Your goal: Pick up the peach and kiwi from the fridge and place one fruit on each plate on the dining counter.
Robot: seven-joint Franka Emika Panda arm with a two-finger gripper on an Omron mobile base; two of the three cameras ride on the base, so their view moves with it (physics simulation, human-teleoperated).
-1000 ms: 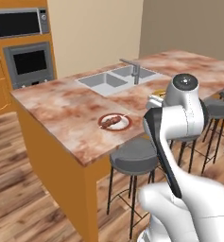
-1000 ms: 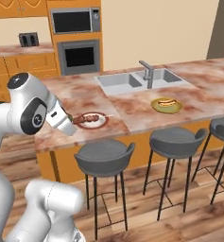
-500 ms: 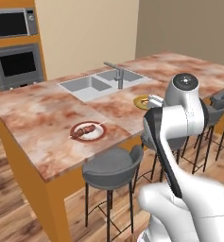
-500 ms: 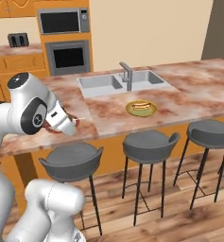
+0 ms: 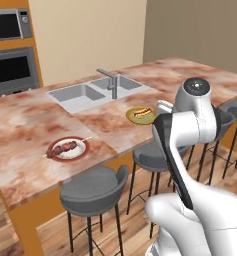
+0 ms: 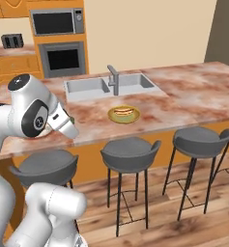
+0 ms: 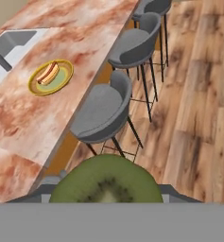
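A kiwi (image 7: 106, 185), showing a green cut face, sits at the bottom of the hand view, and my gripper (image 7: 106, 191) is shut on it above the stools beside the dining counter (image 5: 25, 125). The red-rimmed plate (image 5: 67, 148) carries a skewer near the counter's front edge. To its right, the yellowish plate (image 5: 141, 114) (image 6: 123, 114) (image 7: 50, 76) holds a hot dog. My hand (image 6: 64, 124) hangs at the counter's edge, left of the yellowish plate. The peach and the fridge are out of view.
A grey double sink (image 5: 87, 92) with a faucet (image 6: 114, 79) is set into the counter behind the plates. Several grey stools (image 6: 128, 153) stand along the near side on a wooden floor. A wall oven and microwave (image 6: 58, 36) stand at the back.
The base has driven right along the counter, so the whole scene slid left and the yellowish plate came closer. The arm kept its pose, still holding the kiwi.
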